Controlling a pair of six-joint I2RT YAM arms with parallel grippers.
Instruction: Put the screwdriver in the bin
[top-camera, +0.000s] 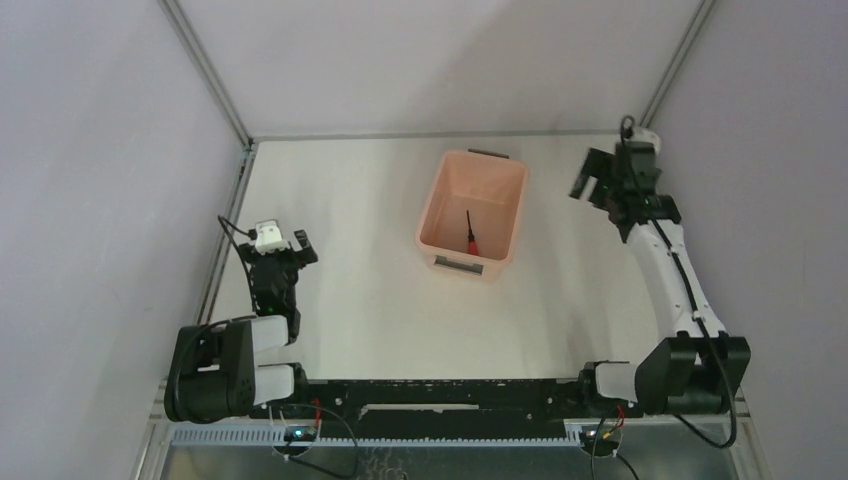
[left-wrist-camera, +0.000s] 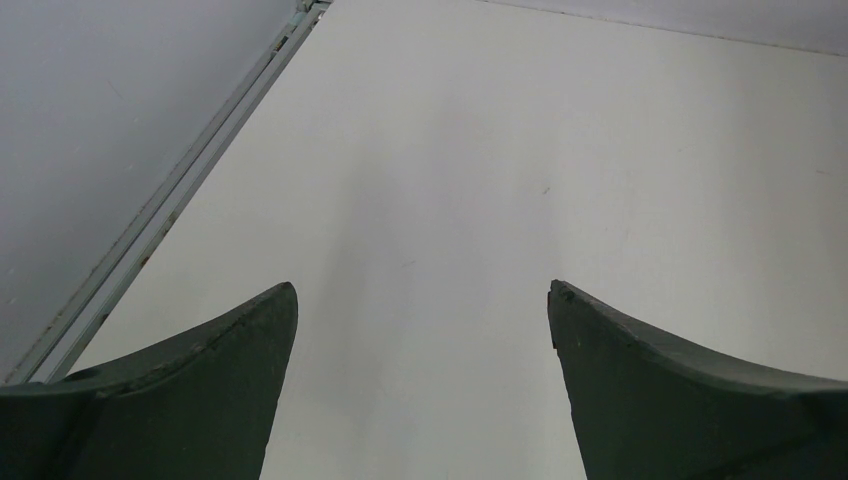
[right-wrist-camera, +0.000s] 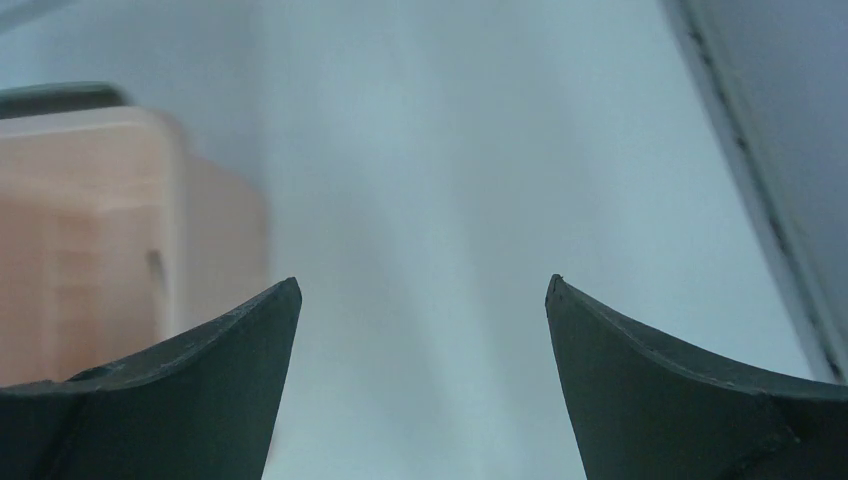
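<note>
The screwdriver (top-camera: 469, 237), red handle and thin black shaft, lies on the floor of the salmon-pink bin (top-camera: 505, 215) in the middle of the table. The bin's corner also shows blurred at the left of the right wrist view (right-wrist-camera: 90, 230). My right gripper (top-camera: 597, 183) is open and empty, raised to the right of the bin; its jaws stand wide apart over bare table (right-wrist-camera: 422, 300). My left gripper (top-camera: 290, 247) is open and empty at the left side of the table, far from the bin, jaws wide apart (left-wrist-camera: 422, 300).
Grey walls enclose the table on three sides. A metal rail (top-camera: 225, 230) runs along the left table edge, also in the left wrist view (left-wrist-camera: 170, 200). The right table edge and wall (right-wrist-camera: 760, 180) lie close to my right gripper.
</note>
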